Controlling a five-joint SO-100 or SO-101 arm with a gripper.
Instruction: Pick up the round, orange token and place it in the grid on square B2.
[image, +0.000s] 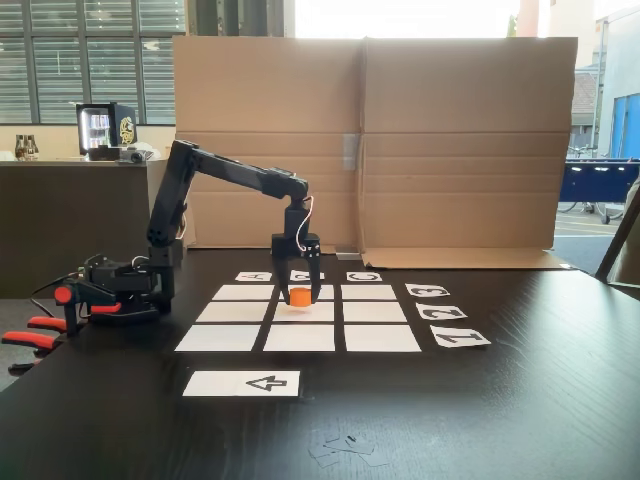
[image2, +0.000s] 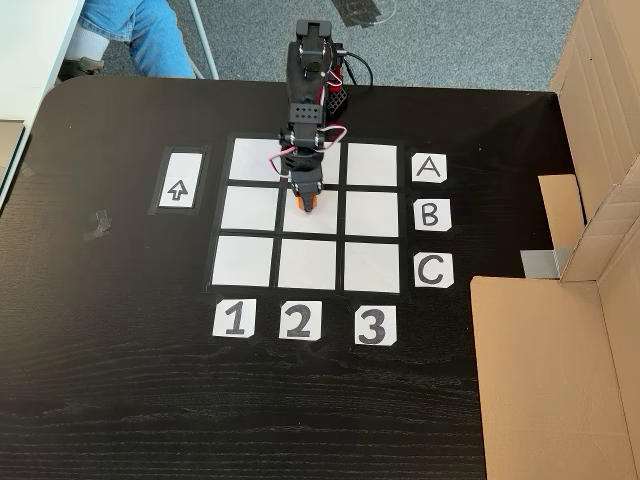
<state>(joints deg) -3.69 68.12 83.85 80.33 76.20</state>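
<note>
The orange token (image: 299, 296) (image2: 305, 204) sits between the fingers of my black gripper (image: 298, 292) (image2: 305, 203), which is shut on it and points straight down. In a fixed view from above, the token lies over the upper part of square B2 (image2: 320, 226), the centre cell of the grid (image2: 243, 260). From the side, the token hangs at or just above the paper of square B2 (image: 316, 313), in the middle column of the grid (image: 218, 338). I cannot tell whether it touches the paper.
A white arrow card (image: 242, 383) (image2: 178, 180) lies beside the grid. Letter cards (image2: 429, 215) and number cards (image2: 297, 321) edge it. A cardboard wall (image: 400, 150) (image2: 560, 370) stands behind. Red clamps (image: 35, 335) hold the arm base (image: 120, 285). A person's leg (image2: 130, 35) is past the table edge.
</note>
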